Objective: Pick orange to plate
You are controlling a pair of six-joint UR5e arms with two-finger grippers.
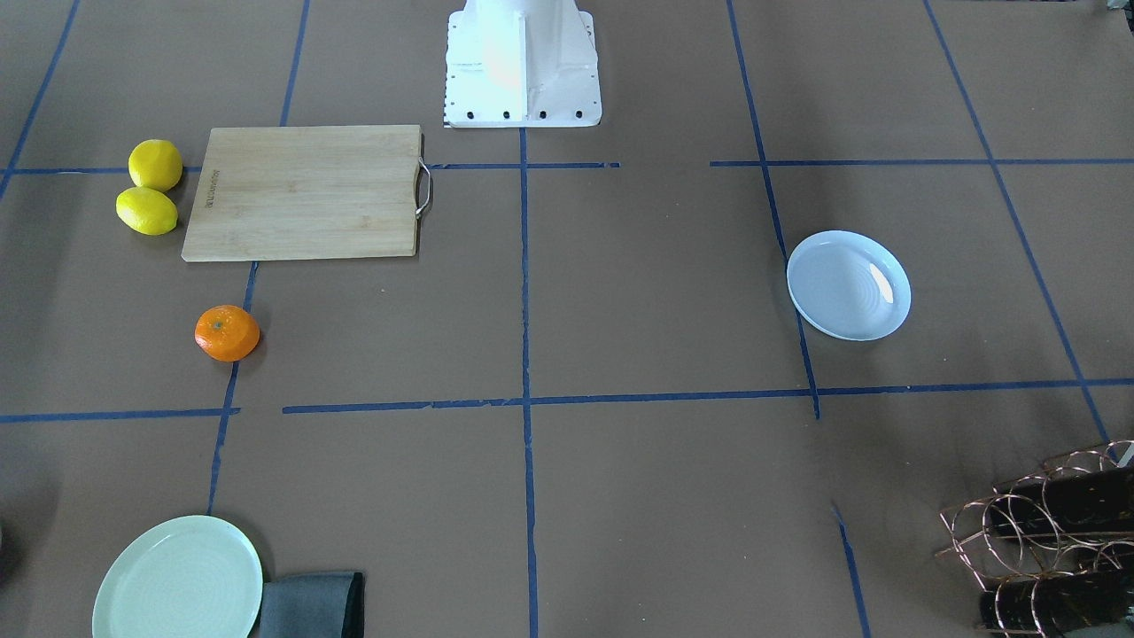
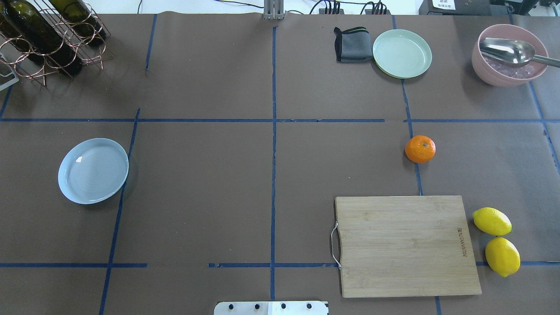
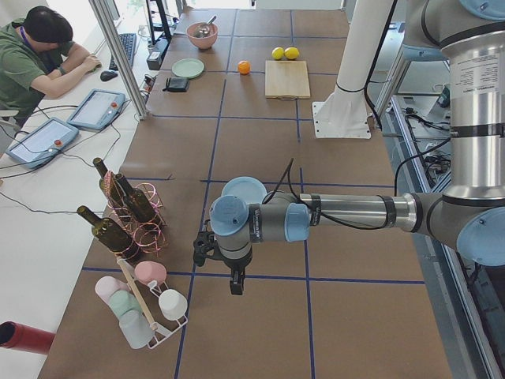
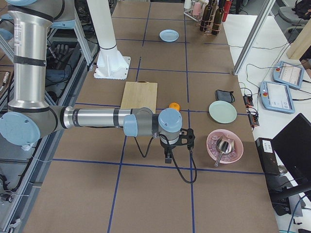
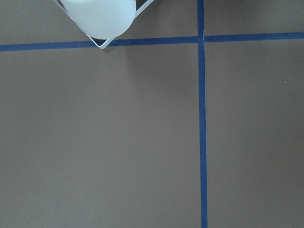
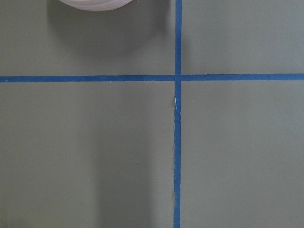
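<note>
Exterior right view first: our right end effector (image 4: 168, 158) hangs over the surface's right end, pointing down, and it stands wide open. Same story for the left end effector (image 3: 235, 286) over the left end. Out from the right one, the orange (image 2: 420, 149) sits on the right half, beyond the cutting board (image 2: 407, 245). We reckon it's light, firm, a bit slick and ready to roll, so pinch across its widest girth from above. The plate (image 2: 93, 170) lies near the left edge.

Overhead, front views oppose, share orange (image 2: 420, 149); end views look along table (image 3: 355, 332); wrist views close, downward
</note>
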